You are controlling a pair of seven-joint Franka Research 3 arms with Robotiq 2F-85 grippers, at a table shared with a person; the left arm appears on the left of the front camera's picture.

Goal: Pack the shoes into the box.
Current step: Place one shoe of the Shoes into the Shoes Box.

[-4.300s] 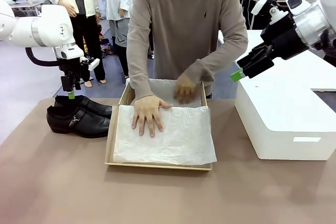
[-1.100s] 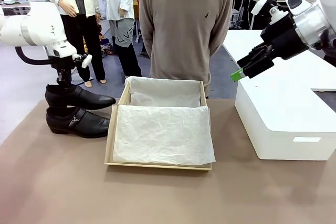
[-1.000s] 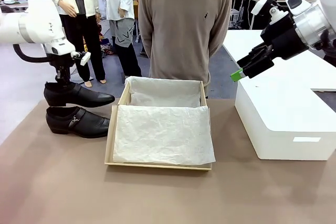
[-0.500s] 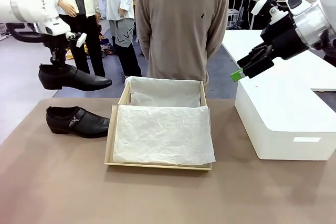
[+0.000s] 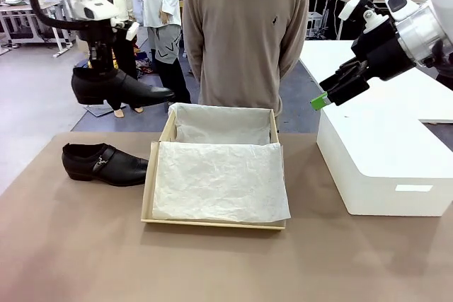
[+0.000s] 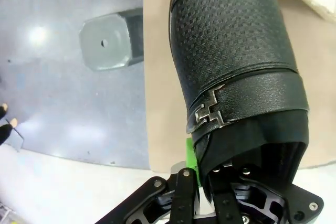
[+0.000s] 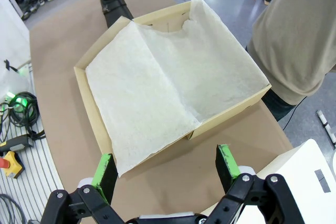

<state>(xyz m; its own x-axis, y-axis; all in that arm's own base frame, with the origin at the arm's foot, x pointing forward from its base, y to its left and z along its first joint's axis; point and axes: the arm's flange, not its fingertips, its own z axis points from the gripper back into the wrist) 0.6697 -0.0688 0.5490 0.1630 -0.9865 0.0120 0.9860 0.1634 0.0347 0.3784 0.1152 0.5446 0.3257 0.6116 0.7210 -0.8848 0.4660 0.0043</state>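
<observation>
The left hand (image 5: 98, 67) was pinched narrow on the heel-end collar of one shoe (image 5: 122, 88) and held it in the air, sole down. Its toe pointed to 3 o'clock in the front view. In the left wrist view a green pad (image 6: 190, 153) pressed the outside of the collar just beside the buckle (image 6: 208, 112).

The held shoe hung at about 10 o'clock of the box (image 5: 149, 183), which sat open on the worktop (image 5: 212, 266), lined with crinkled white tissue paper (image 5: 219, 178). The other shoe (image 5: 102, 163) lay on the worktop at 9 o'clock of the box, its toe just at the box's wall.

The right hand (image 5: 318, 101) stood wide with nothing between its pads, in the air at 2 o'clock of the box, near the white box (image 5: 382, 153). A person (image 5: 244, 26) stood at 12 o'clock.
</observation>
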